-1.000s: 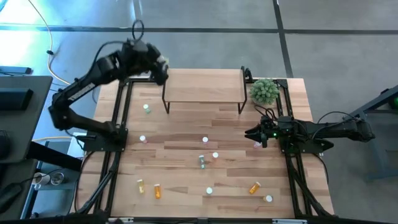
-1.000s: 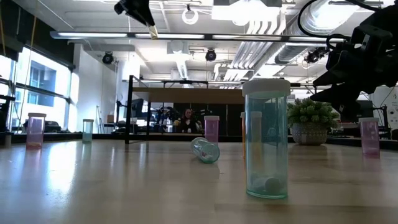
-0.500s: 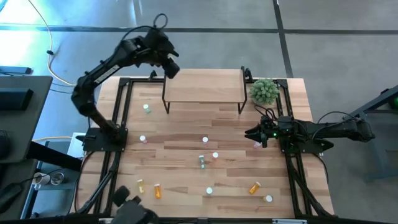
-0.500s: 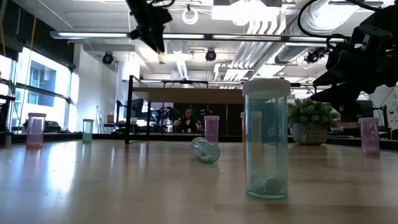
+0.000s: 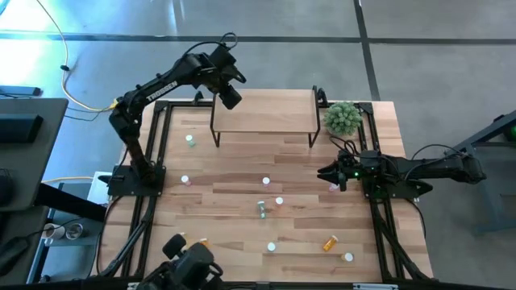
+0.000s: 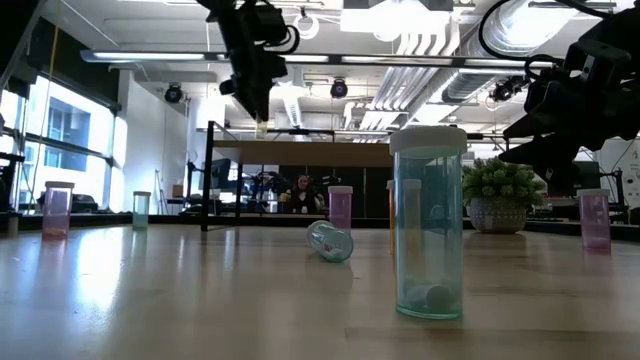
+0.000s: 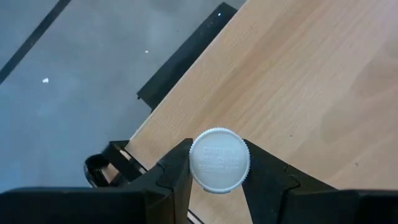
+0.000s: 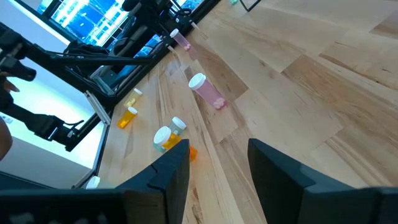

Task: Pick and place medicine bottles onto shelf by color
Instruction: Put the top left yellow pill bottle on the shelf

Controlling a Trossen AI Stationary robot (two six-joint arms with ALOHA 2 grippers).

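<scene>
One small pill bottle with a white ribbed cap (image 7: pixel 219 163) is in hand. The left gripper (image 7: pixel 216 149) pinches it at the cap between its dark fingers (image 7: pixel 177 171), above the left end of the low light-wood shelf on black metal legs (image 5: pixel 262 111). In the low view its body (image 6: pixel 262 126) looks pale yellow.

To place it well, I would move it inward first, because the wrist view shows the shelf edge just beside the cap. It should come straight down with the bottle upright, and the fingers should part only once the base sits flat. The shelf top looks bare, so this spot sets where its colour group goes. Leaving room along the board for the other colours seems wise.

The right gripper (image 5: pixel 326 172) waits low at the desk's right side. Its fingers (image 8: pixel 174 168) are spread and hold nothing.

My count from the high view:
- **Shelf:** one.
- **Plant:** one green bushy plant (image 5: pixel 343 118).
- **Arms:** two.
- **Bottles on the wooden desk (image 5: pixel 234 193):** about ten.
  - Most stand upright.
  - An orange one (image 5: pixel 330 242) and a greenish one (image 5: pixel 262 210) lie on their sides.
  - One at the near edge is half hidden.
  - Several bottle colours cannot be told from above.
</scene>
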